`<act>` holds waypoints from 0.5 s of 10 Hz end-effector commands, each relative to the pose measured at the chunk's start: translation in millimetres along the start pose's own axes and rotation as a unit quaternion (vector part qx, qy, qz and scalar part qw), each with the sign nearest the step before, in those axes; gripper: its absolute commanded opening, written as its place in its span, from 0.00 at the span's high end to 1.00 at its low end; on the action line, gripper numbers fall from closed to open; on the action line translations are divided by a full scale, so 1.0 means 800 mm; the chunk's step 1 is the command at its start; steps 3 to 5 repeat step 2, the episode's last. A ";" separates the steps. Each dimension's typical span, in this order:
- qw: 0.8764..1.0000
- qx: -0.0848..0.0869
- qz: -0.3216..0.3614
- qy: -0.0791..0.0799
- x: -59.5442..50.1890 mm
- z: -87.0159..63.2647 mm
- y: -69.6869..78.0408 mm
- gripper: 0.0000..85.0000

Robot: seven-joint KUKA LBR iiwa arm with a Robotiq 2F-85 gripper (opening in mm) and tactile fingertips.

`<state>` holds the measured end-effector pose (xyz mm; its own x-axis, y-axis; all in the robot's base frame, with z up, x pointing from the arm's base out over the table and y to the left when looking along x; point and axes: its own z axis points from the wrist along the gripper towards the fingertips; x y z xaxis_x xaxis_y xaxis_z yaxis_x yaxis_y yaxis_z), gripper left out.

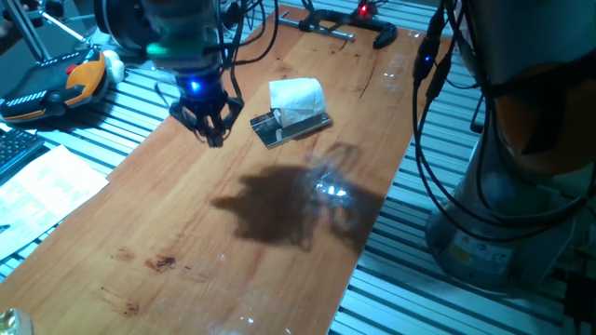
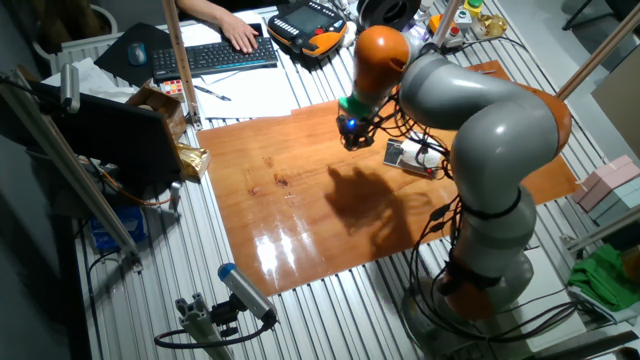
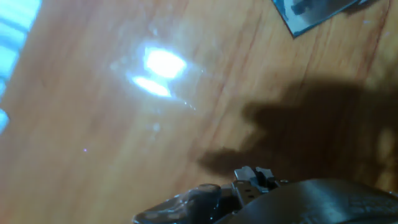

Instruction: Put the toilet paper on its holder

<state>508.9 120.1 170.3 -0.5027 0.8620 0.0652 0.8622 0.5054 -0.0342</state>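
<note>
The toilet paper (image 1: 298, 100) is a white roll lying on the dark grey holder (image 1: 279, 133) at the back middle of the wooden table. I cannot tell whether the wire bar passes through the core. The roll also shows in the other fixed view (image 2: 409, 152). My gripper (image 1: 215, 138) hangs just left of the holder, well above the wood, with its fingers drawn together and nothing between them. It also shows in the other fixed view (image 2: 351, 139). The hand view shows only a corner of the holder (image 3: 311, 14) at the top right, and blurred wood.
A black clamp with a silver bar (image 1: 346, 28) lies at the table's far end. An orange and black pendant (image 1: 58, 82) and papers (image 1: 42, 191) sit off the left edge. Cables (image 1: 428, 84) hang by the right edge, beside the robot base (image 1: 521, 158).
</note>
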 end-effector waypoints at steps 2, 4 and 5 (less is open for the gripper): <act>0.784 0.042 -0.620 -0.014 0.000 -0.001 0.000 0.99; 0.784 0.042 -0.620 -0.014 0.000 -0.001 0.000 0.99; 0.784 0.042 -0.620 -0.014 0.000 -0.001 0.000 0.99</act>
